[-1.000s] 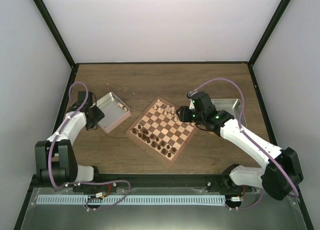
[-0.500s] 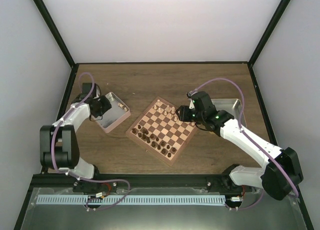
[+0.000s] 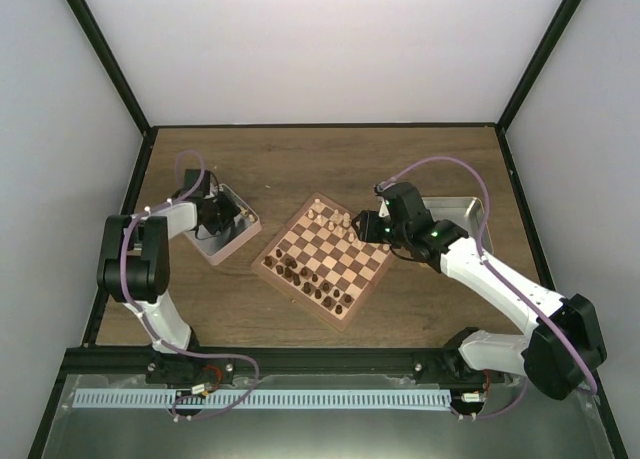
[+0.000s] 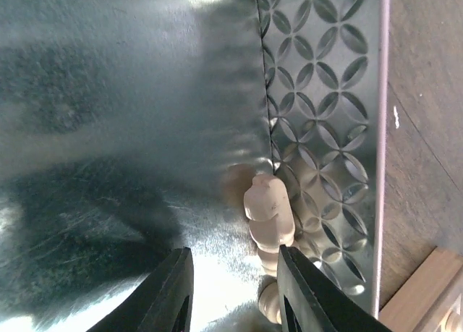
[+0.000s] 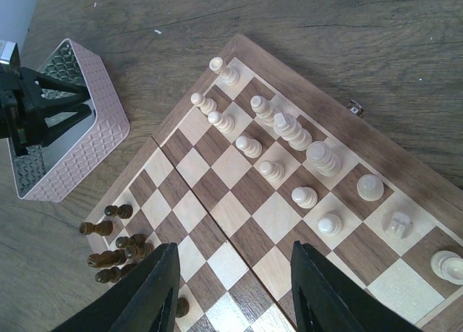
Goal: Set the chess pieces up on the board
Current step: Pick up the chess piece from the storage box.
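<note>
The board lies turned like a diamond at mid table. Several beige chess pieces stand in two rows along its far right side, and dark pieces cluster at its near left corner. My right gripper hovers open above the board's right corner with nothing between its fingers. My left gripper is down inside the left metal tray, jaws apart. A beige piece lies on the tray floor against the patterned wall, just ahead of the right finger. Another beige piece shows below it.
The left tray sits left of the board, with my left gripper over it. A second silver tray stands behind my right arm, right of the board. My right gripper hangs over the board's right corner. Black frame posts edge the table.
My left arm has swung from outside the left tray's left side in over the tray, and its jaws have narrowed. The right arm has stayed still.
</note>
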Available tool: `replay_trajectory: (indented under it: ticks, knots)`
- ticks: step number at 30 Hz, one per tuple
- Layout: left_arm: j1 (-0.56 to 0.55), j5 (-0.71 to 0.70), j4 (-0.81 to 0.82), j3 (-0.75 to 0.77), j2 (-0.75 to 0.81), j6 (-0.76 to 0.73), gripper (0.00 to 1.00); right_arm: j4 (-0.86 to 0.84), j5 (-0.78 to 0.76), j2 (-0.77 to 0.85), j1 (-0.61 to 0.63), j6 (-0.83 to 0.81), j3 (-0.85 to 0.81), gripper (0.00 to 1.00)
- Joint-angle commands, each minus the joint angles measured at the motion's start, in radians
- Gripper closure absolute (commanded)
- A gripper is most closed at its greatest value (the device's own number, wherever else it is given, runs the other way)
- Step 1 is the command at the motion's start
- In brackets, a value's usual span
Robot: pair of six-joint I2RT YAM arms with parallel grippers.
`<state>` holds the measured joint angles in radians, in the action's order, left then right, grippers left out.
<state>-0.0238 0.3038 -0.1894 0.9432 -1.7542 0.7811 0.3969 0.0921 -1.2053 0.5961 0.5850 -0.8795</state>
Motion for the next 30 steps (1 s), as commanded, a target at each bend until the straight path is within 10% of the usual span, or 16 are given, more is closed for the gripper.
replay_trajectory:
  ticks: [1,30]
  knots:
    - [-0.013,-0.019,-0.01,0.047,-0.034,0.0,0.66,0.003,-0.005,0.0,-0.001,0.011,-0.004,0.56]
    - [-0.079,-0.299,-0.377,0.203,-0.088,-0.264,0.68,-0.019,0.017,-0.014,0.0,0.017,0.019,0.56]
